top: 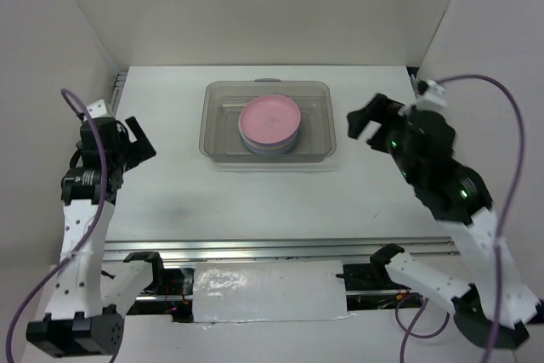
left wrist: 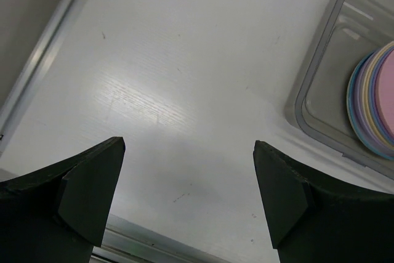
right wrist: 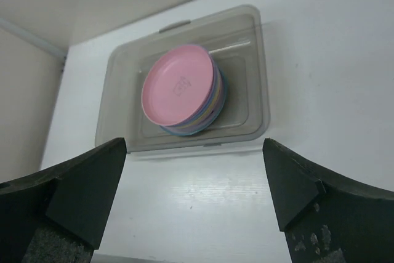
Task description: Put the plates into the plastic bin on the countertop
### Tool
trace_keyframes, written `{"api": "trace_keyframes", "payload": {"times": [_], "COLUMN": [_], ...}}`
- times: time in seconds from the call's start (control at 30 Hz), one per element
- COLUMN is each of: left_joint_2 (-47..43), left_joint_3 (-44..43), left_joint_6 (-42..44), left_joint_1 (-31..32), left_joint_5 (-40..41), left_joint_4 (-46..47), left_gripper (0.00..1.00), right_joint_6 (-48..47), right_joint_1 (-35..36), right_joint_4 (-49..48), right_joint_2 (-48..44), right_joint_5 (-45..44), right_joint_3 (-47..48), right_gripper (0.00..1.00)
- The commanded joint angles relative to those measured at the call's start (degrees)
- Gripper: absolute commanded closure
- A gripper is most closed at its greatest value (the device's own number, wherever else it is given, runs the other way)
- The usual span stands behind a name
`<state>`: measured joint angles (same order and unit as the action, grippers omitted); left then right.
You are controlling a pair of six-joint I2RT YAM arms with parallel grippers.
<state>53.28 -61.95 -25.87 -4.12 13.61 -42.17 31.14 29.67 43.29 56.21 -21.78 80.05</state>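
Pretty sure this one's basically done: the plates [right wrist: 180, 90] sit in one stack inside the plastic bin [right wrist: 246, 93], pink one on top, and I can't spot a single loose plate on the countertop [top: 187, 193]. The right gripper [right wrist: 194, 146] hangs with its jaws spread wide and nothing between them. The bin is just ahead of it, framed right between the fingers, so my guess is it's moving clear of the tub so nothing bumps the pile. The left gripper [left wrist: 189, 149] is wide apart and empty too, over bare tabletop, with the bin ahead and off to its right. One pile makes sense, since it leaves free floor in the tub on both sides. The hard bit is that under the pink plate I only get thin edges (bluish, yellowish, purple), so I can't count them or find the watermelon one. The left wrist view also chops off most of the stack and shows only a corner of the bin.
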Motion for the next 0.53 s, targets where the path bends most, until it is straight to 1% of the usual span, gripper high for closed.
{"api": "trace_keyframes", "payload": {"times": [0.0, 0.03, 0.1, 0.13, 0.2, 0.23, 0.27, 0.3, 0.37, 0.43, 0.5], "left_joint_2": [-5.7, -6.8, -9.8, -11.1, -14.1, -15.2, -16.2, -19.1, -21.8, -25.0, -27.3], "left_joint_3": [-4.0, -5.4, -6.2, -6.9, -7.0, -6.4, -5.9, -4.9, -0.7, 1.7, 1.6], "left_joint_6": [-1.0, -1.1, -0.4, -0.3, 1.0, 1.4, 1.3, 0.8, 0.3, -0.7, -0.8], "left_joint_1": [-0.4, -0.3, -0.2, -0.2, -0.2, -0.2, 0.1, 0.3, 0.3, 0.3, 0.3], "left_joint_5": [4.6, 4.1, 1.9, 1.5, 0.0, -0.2, -0.2, -0.7, -2.6, -3.7, -4.5], "left_joint_4": [-3.2, -4.0, -6.2, -7.1, -9.8, -10.7, -11.6, -12.1, -12.0, -12.6, -12.6], "left_gripper": [0.01, 0.01, 0.01, 0.01, 0.01, 0.01, 0.01, 0.01, 0.01, 0.01, 0.01], "right_joint_6": [-3.0, -2.7, -1.8, -1.4, -0.1, 0.0, -0.3, -0.6, -1.9, -2.0, -2.0], "right_joint_1": [1.0, 1.5, 2.4, 2.6, 2.6, 2.5, 2.5, 2.3, 1.9, 1.7, 1.7], "right_joint_4": [7.7, 9.7, 13.5, 14.9, 18.0, 18.8, 19.3, 19.8, 20.3, 21.1, 21.7], "right_joint_2": [-8.2, -12.5, -16.5, -20.2, -23.8, -27.4, -28.9, -30.4, -33.4, -34.8, -34.9], "right_joint_5": [-3.5, -3.4, -3.0, -3.1, -2.6, -2.0, -0.9, -0.1, 2.0, 1.9, 0.8], "right_joint_3": [-3.9, -4.5, -4.6, -4.6, -5.0, -5.3, -5.5, -6.0, -6.3, -6.7, -7.0], "right_gripper": [0.00, 0.00, 0.00, 0.00, 0.00, 0.00, 0.00, 0.00, 0.00, 0.00, 0.00]}}
